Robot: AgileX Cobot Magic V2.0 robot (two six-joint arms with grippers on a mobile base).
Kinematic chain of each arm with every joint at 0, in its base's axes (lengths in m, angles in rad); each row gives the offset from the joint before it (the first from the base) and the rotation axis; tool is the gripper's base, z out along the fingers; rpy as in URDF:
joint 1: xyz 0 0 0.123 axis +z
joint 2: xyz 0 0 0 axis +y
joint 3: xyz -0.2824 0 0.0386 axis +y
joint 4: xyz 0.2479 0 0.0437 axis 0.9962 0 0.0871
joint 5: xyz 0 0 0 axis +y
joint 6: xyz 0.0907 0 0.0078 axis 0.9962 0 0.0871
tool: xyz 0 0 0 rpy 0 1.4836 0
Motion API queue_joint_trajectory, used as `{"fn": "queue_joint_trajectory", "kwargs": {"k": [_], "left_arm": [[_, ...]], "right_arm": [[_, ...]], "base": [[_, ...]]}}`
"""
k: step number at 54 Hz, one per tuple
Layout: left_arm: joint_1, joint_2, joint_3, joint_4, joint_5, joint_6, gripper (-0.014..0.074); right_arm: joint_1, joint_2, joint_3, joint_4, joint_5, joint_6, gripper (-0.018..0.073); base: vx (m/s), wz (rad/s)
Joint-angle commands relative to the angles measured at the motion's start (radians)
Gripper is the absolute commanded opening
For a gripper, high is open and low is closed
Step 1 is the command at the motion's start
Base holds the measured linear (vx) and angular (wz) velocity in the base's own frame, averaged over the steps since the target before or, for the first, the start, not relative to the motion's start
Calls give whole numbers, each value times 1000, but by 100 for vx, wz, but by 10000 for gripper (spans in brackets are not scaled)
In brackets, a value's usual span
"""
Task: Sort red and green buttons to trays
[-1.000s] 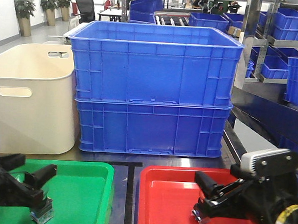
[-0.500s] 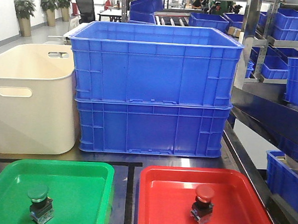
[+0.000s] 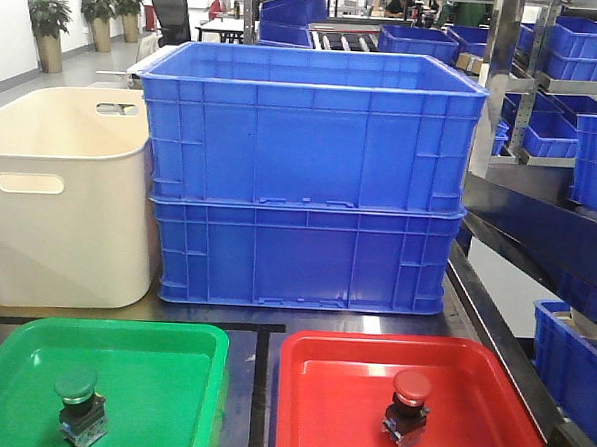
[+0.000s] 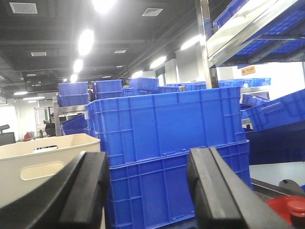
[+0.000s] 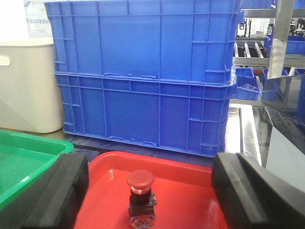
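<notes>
The green button (image 3: 76, 404) stands upright in the green tray (image 3: 170, 377), near its middle, cap up on its dark block. The red button (image 3: 407, 407) stands upright in the red tray (image 3: 319, 405) to the right, near that tray's middle. The two trays lie side by side on the dark surface (image 3: 259, 402), close but apart. Behind them two blue crates (image 3: 306, 174) sit stacked, with a cream bin (image 3: 59, 201) just to their left.

From the left wrist view, the left gripper (image 4: 147, 191) has its fingers (image 4: 209, 186) spread wide with nothing between them. The right gripper (image 5: 147, 191) also has its fingers (image 5: 243, 191) wide apart, and the red button sits beyond them, untouched, in the red tray.
</notes>
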Motion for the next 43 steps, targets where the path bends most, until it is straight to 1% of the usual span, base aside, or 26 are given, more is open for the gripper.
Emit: {"fn": "queue_joint_trajectory", "kwargs": {"k": [1,11,20,23,25,27,28,30,33,35,38,40,43], "left_arm": [[-2,10,-26,-20,-38,-6,481],[-2,10,-26,-20,-38,-6,481],[-2,10,-26,-21,-8,-1,481],[-2,10,-19,-47,-15,-1,474],[-2,10,-10,-88,-15,3,461],[-2,10,4,-164,-9,20,438],[-2,10,10,-211,-8,42,424],[-2,10,26,-297,-6,97,396],[-2,10,55,-444,-25,225,342],[-2,10,69,-509,-43,294,305],[-2,10,90,-574,-77,384,223],[-2,10,94,-580,-87,419,174],[-2,10,97,-578,-96,445,111]], "right_arm": [[0,1,-29,-8,-70,-2,573],[0,1,-29,-8,-70,-2,573],[0,1,-29,-8,-70,-2,573],[0,1,-29,-8,-70,-2,573],[0,1,-29,-8,-70,-2,573],[0,1,-29,-8,-70,-2,573],[0,1,-29,-8,-70,-2,573],[0,1,-29,-8,-70,-2,573],[0,1,-29,-8,-70,-2,573],[0,1,-29,-8,-70,-2,573],[0,1,-29,-8,-70,-2,573],[0,1,-29,-8,-70,-2,573],[0,1,-29,-8,-70,-2,573]], "base": [[0,0],[0,0],[0,0],[0,0],[0,0],[0,0],[0,0],[0,0],[0,0],[0,0],[0,0],[0,0],[0,0]]}}
